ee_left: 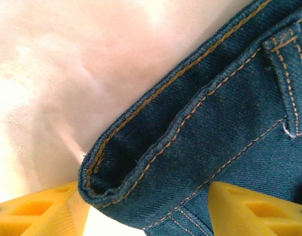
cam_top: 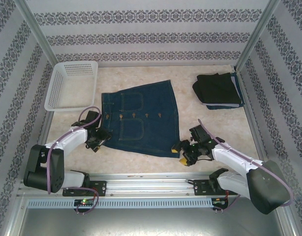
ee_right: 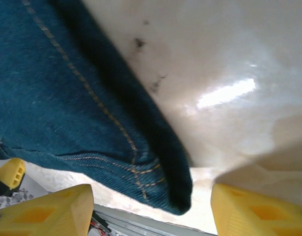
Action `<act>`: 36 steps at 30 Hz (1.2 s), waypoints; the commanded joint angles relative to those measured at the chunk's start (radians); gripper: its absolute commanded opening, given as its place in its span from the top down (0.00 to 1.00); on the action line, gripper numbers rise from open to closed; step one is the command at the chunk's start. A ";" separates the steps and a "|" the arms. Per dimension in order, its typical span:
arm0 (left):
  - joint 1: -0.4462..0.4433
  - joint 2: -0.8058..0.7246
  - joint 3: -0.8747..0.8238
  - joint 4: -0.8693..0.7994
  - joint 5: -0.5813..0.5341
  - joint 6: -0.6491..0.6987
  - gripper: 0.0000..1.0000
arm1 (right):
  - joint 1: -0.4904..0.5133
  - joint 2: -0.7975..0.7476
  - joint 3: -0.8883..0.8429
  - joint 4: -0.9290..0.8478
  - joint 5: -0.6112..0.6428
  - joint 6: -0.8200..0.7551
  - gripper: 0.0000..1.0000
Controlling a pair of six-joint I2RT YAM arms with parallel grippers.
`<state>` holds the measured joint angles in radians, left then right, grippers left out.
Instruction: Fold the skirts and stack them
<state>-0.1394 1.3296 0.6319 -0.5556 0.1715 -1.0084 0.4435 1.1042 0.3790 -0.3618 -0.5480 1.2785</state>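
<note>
Blue denim skirt (cam_top: 141, 118) with orange stitching (ee_left: 180, 77)

A: What is entered as the carrying surface?

B: One table (cam_top: 141, 164), with a pale mottled top.

A: What is recorded as lying directly on it?

B: Three entries are listed. A white lattice basket (cam_top: 53, 93) is set at the far left corner. A dark blue denim skirt (cam_top: 141, 118) is spread flat at the middle, reaching toward the near edge. A pile of folded skirts (cam_top: 219, 89), black uppermost, is placed at the far right corner, well apart from the basket.
</note>
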 commanded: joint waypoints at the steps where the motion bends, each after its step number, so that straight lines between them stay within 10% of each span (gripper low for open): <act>1: 0.012 -0.013 -0.022 0.040 -0.023 -0.019 0.37 | 0.011 0.022 -0.015 0.046 0.003 0.040 0.42; 26: 0.012 0.026 -0.008 0.057 -0.038 0.024 0.51 | -0.008 0.059 0.014 0.184 0.024 0.013 0.64; 36: 0.012 -0.053 0.055 -0.036 -0.054 0.055 1.00 | -0.029 -0.065 0.094 -0.081 0.112 -0.084 1.00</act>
<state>-0.1352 1.3174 0.6445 -0.5568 0.1528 -0.9775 0.4335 1.1000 0.4210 -0.3042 -0.4942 1.2499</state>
